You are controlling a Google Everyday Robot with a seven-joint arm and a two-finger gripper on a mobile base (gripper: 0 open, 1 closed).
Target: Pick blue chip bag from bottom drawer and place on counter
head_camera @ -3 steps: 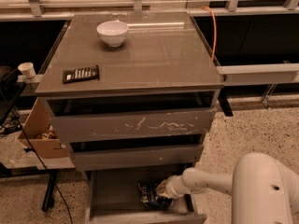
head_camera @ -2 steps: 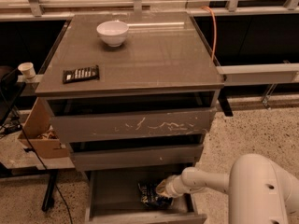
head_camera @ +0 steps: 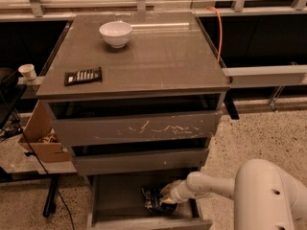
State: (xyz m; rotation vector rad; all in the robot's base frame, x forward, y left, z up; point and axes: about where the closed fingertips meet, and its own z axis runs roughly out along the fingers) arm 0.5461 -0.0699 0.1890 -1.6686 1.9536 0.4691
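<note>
The bottom drawer (head_camera: 115, 205) stands pulled open at the foot of the grey cabinet. The blue chip bag (head_camera: 152, 199), dark and crumpled with white lettering, lies on its floor toward the right. My gripper (head_camera: 167, 198) reaches into the drawer from the right on a white arm (head_camera: 216, 186) and sits right at the bag's right side. The counter (head_camera: 158, 56) is the glossy grey-brown top of the cabinet.
A white bowl (head_camera: 115, 33) and a flat black packet with white stripes (head_camera: 83, 75) lie on the counter. A cardboard box (head_camera: 42, 137) stands left of the cabinet. An orange cable (head_camera: 219, 30) runs down the back right. A paper cup (head_camera: 28, 72) sits at the left.
The arm has hardly moved; the gripper stays at the chip bag in the bottom drawer.
</note>
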